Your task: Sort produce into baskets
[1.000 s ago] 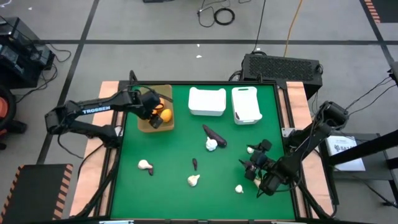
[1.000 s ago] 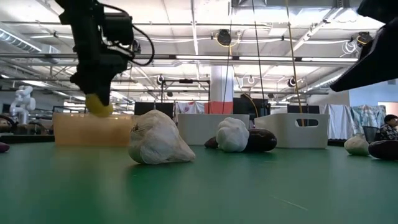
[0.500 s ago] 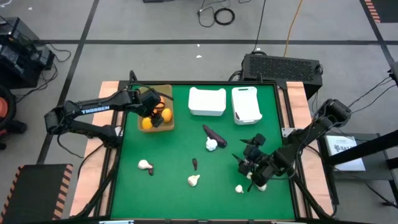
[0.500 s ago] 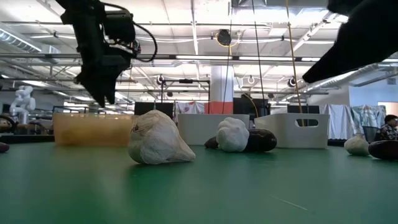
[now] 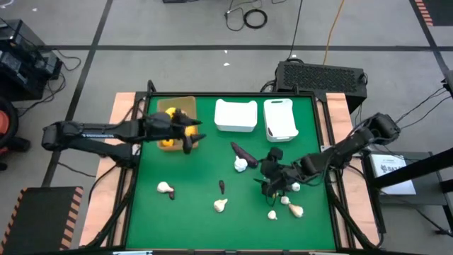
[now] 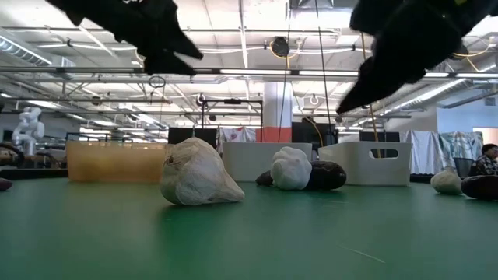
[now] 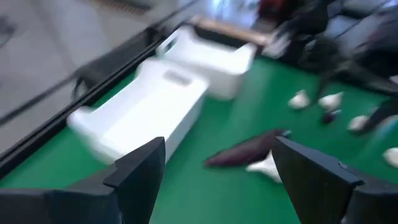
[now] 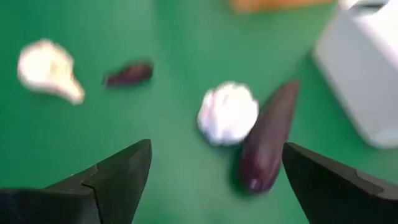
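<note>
Now right gripper (image 5: 267,170), jaws open, heads for eggplant (image 8: 266,135) beside garlic (image 8: 227,112) — next: descend & grip; left gripper (image 5: 190,134) open, empty.

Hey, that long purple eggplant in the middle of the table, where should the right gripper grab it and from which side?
Probably across the middle of the eggplant, coming straight down, fingers spanning its narrow width. It lies flat and long, and a garlic bulb sits against its near side, so the bare half toward the white bins looks safest. The right gripper is open nearby.

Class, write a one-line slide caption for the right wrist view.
Open right gripper faces a garlic bulb touching an eggplant on the green table.
</note>
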Action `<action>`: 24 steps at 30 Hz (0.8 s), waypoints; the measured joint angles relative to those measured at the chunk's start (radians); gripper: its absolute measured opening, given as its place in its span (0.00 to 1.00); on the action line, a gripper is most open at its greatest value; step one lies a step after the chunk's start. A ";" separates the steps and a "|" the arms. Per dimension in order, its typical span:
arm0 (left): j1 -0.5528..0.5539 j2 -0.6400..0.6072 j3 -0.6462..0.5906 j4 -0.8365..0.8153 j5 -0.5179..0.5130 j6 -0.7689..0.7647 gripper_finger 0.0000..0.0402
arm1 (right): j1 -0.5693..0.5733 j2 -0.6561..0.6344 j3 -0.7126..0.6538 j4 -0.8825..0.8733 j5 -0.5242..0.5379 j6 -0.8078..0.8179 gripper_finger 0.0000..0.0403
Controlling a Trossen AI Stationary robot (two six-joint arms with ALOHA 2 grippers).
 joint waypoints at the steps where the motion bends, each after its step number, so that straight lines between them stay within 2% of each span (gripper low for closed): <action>1: -0.021 0.009 -0.024 0.083 0.002 0.012 0.75 | -0.011 0.000 0.014 -0.056 -0.036 0.021 0.87; 6: -0.088 0.042 -0.099 0.365 0.006 0.065 0.75 | -0.056 -0.002 0.122 -0.371 -0.216 0.201 0.87; 9: -0.108 0.075 -0.115 0.468 0.007 0.103 0.75 | -0.061 -0.002 0.170 -0.490 -0.284 0.288 0.87; 13: -0.133 0.156 -0.116 0.572 0.007 0.164 0.75 | -0.058 -0.002 0.193 -0.620 -0.285 0.410 0.87; 17: -0.138 0.231 -0.116 0.654 0.008 0.199 0.75 | -0.074 -0.002 0.186 -0.754 -0.252 0.606 0.87; 24: -0.137 0.261 -0.116 0.670 0.008 0.197 0.75 | -0.084 -0.002 0.080 -0.741 -0.232 0.813 0.87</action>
